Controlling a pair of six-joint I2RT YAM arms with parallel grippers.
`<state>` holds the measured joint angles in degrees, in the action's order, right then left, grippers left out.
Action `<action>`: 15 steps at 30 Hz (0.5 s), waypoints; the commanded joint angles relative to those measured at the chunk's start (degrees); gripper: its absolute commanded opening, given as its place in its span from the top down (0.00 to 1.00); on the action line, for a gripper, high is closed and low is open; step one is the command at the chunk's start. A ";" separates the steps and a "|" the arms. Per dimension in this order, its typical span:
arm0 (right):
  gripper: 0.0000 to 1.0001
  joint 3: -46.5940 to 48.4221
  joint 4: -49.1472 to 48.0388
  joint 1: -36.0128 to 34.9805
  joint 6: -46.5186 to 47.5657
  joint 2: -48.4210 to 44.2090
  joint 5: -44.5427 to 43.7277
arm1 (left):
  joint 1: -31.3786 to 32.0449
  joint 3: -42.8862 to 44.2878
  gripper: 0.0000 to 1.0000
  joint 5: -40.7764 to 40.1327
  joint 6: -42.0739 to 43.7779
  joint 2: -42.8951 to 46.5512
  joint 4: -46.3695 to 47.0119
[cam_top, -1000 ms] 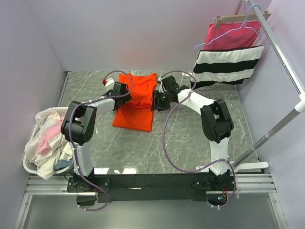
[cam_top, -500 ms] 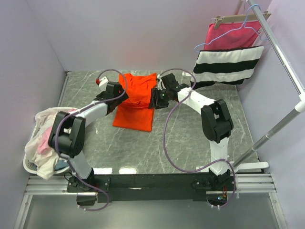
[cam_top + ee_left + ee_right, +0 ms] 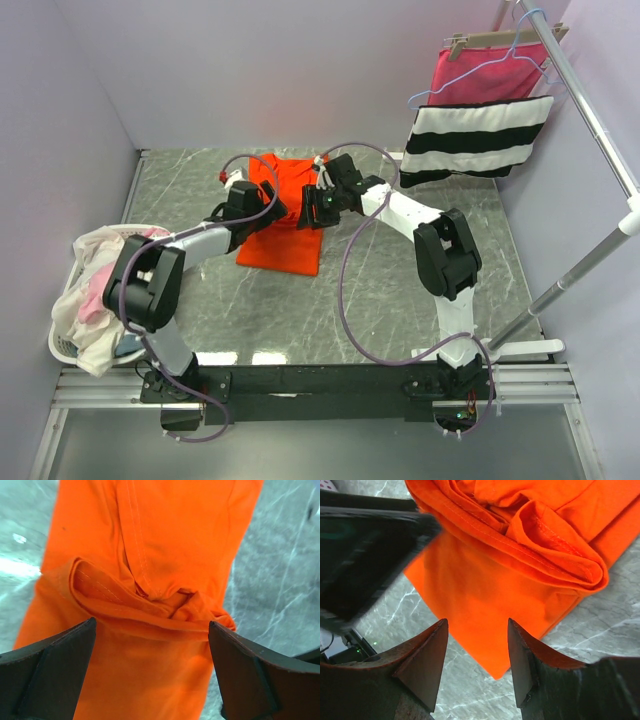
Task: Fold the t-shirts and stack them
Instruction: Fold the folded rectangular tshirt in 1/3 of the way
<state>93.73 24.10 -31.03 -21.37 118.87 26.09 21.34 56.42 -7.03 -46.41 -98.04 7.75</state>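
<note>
While the left fingers (image 3: 47, 672) stood spread as wide as they go and held nothing, the crumpled ridge (image 3: 150, 612) of the orange shirt (image 3: 175, 535) lay directly under their gap, running from one finger toward the other. The right fingers (image 3: 425, 655) were about half apart and also empty. Flat orange cloth showed through their gap, and the rolled fold lay just beyond their tips. Whether either pair touched the cloth could not be told.

From above, the shirt (image 3: 288, 240) lay on the tabletop (image 3: 260, 310) with its long axis running away from the arm bases, slightly slanted, and the ridge crossed it about midway. The left fingers reached in over the shirt's left edge and the right fingers over its right edge, so the two pairs met near the ridge. The left pair looked better placed to pinch the ridge, since it straddled it. Well left of the shirt, a basket (image 3: 60, 347) held the cream and pink shirts (image 3: 100, 288).
</note>
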 commanded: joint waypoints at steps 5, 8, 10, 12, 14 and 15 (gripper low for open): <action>0.42 0.05 -0.28 0.09 0.36 -0.92 -0.95 | 0.37 5.62 0.01 2.63 -1.14 -5.67 3.50; 0.42 0.05 -0.19 0.18 0.53 -0.75 -0.77 | 0.37 6.94 0.01 2.02 -1.14 -7.07 3.77; 0.42 -0.13 -0.28 0.18 0.53 -0.74 -0.86 | 0.37 8.52 0.01 1.15 -0.70 -7.86 3.16; 0.42 -0.39 -0.37 0.18 0.54 -0.92 -0.86 | 0.37 9.92 0.01 0.35 0.35 -8.13 2.89; 0.42 -0.57 -0.54 0.18 0.45 -0.83 -0.86 | 0.28 10.81 0.01 -1.14 1.15 -8.31 2.89; 0.42 -0.57 -0.46 0.18 0.45 -0.66 -0.77 | 0.28 11.68 0.01 -1.67 1.85 -8.74 2.89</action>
<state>93.41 24.21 -30.98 -21.37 118.87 25.56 21.52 64.16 -6.04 -46.65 -106.28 8.80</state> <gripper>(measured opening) 0.580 0.995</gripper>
